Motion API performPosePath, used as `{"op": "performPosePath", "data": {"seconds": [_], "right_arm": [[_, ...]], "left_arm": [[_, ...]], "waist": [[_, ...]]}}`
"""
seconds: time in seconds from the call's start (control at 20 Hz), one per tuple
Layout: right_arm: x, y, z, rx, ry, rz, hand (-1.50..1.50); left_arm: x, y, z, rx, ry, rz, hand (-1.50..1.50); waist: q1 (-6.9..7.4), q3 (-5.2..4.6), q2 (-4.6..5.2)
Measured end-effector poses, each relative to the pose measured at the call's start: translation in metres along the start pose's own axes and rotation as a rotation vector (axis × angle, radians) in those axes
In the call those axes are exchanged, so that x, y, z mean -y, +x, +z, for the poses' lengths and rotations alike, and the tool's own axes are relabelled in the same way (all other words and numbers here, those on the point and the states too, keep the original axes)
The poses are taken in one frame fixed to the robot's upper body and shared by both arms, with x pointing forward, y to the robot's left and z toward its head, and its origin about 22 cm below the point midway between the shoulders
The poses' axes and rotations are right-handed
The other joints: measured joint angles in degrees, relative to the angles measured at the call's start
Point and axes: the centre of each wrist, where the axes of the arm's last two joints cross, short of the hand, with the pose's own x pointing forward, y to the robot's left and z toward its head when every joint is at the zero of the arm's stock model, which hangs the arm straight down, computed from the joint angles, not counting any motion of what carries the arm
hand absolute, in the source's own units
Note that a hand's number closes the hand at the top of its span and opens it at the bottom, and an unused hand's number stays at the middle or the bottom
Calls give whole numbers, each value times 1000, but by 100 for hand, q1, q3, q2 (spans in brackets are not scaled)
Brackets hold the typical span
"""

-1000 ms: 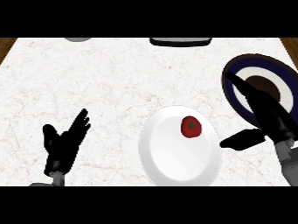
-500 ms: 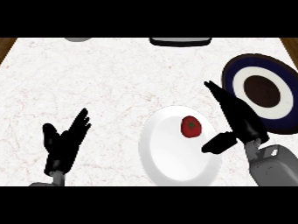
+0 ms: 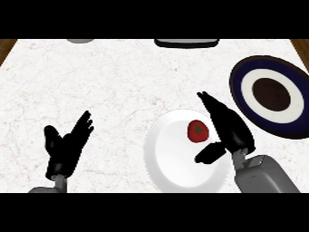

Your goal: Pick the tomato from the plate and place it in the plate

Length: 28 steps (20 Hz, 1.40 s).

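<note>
A red tomato [image 3: 197, 131] with a green stem end lies on the white plate [image 3: 173, 167] at the lower middle. My right hand [image 3: 229, 127] is open, fingers straight and pointing up-left, just to the right of the tomato and over the white plate's right edge; its thumb reaches down-left below the tomato. A dark blue plate [image 3: 276, 95] with a white ring and dark centre sits at the right. My left hand [image 3: 66, 147] rests open at the lower left, fingers up.
A dark object [image 3: 186, 43] and a grey one [image 3: 80, 40] show partly at the counter's far edge. Wooden strips border the white marble counter [image 3: 110, 81] at both top corners.
My right hand has moved left from the dark blue plate, which is now uncovered, to right beside the tomato. Tomato, plates and left hand have not moved.
</note>
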Motion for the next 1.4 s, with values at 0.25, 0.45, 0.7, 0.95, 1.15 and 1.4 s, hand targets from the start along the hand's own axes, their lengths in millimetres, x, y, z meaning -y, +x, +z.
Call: {"op": "performPosePath", "data": {"seconds": [0.25,0.45,0.7,0.95,1.15,1.4], "right_arm": [[-5,-2,-13,-47,-12,65,-150],[-10,2,-15,-71,-11,83,-150],[-28,-9,-29,-82,17,95,-150],[-36,-14,-38,-85,59,134,150],[-43,-20,-42,-49,91,201,150],[-46,-18,-48,-20,52,244,150]], "left_arm": [[4,0,4,-3,-4,4,0],[-4,-2,5,-3,-4,6,0],[0,2,5,0,-2,8,0],[0,0,2,-3,-6,1,0],[-2,-6,6,-6,-8,2,0],[-4,-5,9,-2,2,4,0]], "waist": [[7,1,1],[4,0,0],[8,0,2],[9,0,2],[12,1,3],[12,-5,-9]]}}
